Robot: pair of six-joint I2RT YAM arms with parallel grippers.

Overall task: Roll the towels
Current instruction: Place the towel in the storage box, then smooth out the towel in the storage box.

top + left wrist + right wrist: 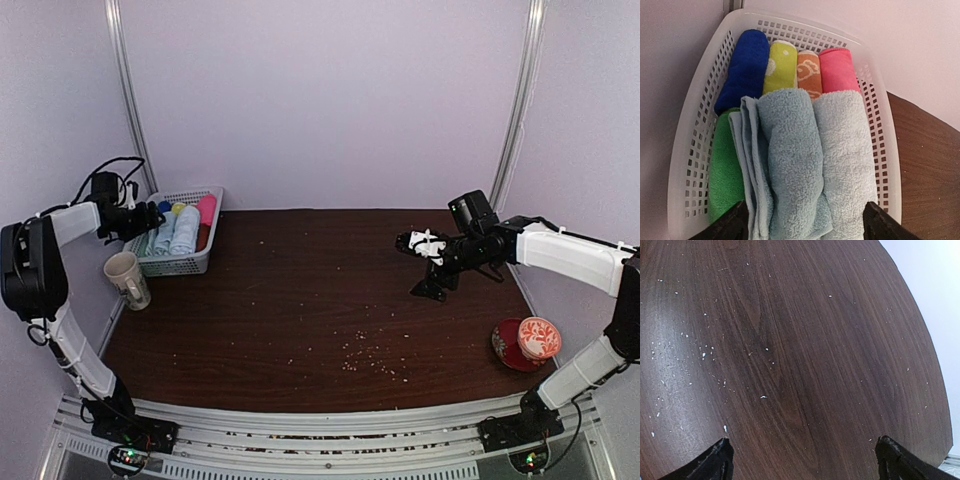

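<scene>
Two pale blue towels lie rolled side by side in the white basket (pixel 682 165), the left roll (pixel 790 165) with loose folded edges and the right roll (pixel 847 155) tight. My left gripper (pixel 802 225) hangs open over their near ends, one finger (pixel 732 222) outside each roll. From above, the towels (pixel 180 232) show in the basket (pixel 180 265) at the table's far left, under my left gripper (pixel 155 215). My right gripper (pixel 418 266) is open above the bare wooden table (pixel 790 340), at its right, with nothing between the fingers (pixel 715 462).
Behind the towels the basket holds blue (pixel 745 65), yellow-green (pixel 780 67), orange (pixel 809 75) and pink (pixel 837 70) rolls, and a green one (pixel 725 170) at the left. A cup (pixel 127 279) stands beside the basket. A red dish (pixel 527 341) sits near right. Crumbs (pixel 370 355) dot the table.
</scene>
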